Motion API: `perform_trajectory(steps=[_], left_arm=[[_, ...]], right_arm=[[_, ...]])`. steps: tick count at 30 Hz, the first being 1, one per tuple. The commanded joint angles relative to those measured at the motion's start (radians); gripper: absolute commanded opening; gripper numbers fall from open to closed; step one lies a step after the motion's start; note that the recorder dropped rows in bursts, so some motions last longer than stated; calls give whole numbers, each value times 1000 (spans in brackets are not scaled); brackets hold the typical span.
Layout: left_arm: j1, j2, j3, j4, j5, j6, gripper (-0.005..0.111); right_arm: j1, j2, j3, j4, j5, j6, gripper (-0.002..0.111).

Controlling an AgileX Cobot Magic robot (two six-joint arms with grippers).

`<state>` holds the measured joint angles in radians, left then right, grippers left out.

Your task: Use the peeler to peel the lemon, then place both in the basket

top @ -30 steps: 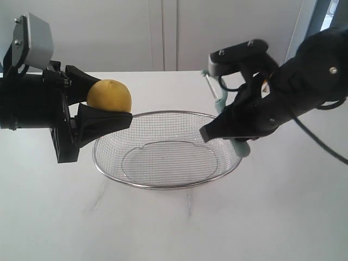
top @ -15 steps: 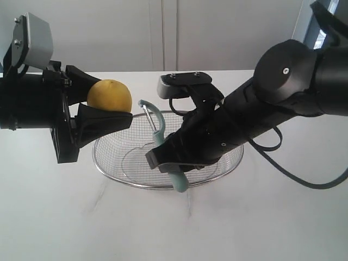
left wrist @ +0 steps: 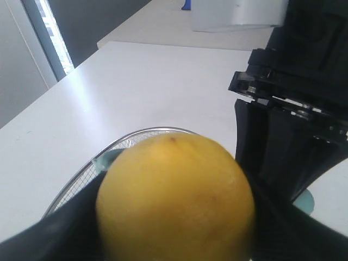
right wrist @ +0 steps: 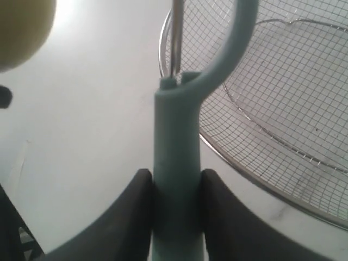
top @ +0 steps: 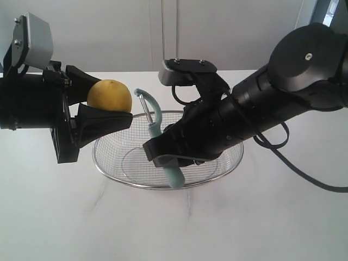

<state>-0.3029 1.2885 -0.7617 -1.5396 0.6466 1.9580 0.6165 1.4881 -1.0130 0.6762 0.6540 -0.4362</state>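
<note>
My left gripper [top: 113, 99] is shut on the yellow lemon [top: 110, 96] and holds it in the air, just off the left rim of the silver wire basket [top: 117, 166]. In the left wrist view the lemon [left wrist: 176, 201] fills the space between the black fingers. My right gripper [top: 162, 157] is shut on the pale teal handle of the peeler [top: 154, 120], above the basket. The peeler's loop head and metal blade point up, a short gap to the right of the lemon. The right wrist view shows the peeler handle [right wrist: 176, 163] pinched between both fingers [right wrist: 136, 209].
The basket stands mid-table on the white tabletop [top: 244, 228], with bare mesh [right wrist: 272, 98] inside. My bulky right arm [top: 261, 114] stretches across the basket's right half. A white wall closes off the back.
My right arm has swung from the basket's right side across it toward the lemon, carrying the peeler; in the last half second the peeler rose slightly. The left arm and lemon have stayed still.
</note>
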Motion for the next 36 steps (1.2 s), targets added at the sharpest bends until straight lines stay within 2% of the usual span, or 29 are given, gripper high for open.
perform_trajectory(steps=[1,7,36], left_arm=[[1,-7,-6,-29,23,141,0],[1,-7,-6,-29,19,141,0],[1,-7,-6,-26,19,141,0]], right_arm=[[2,-11,-4,62,13,-47,0],[2,-11,-4,157,37,-138,0],[2,-63,-4,161,29,-140,0]])
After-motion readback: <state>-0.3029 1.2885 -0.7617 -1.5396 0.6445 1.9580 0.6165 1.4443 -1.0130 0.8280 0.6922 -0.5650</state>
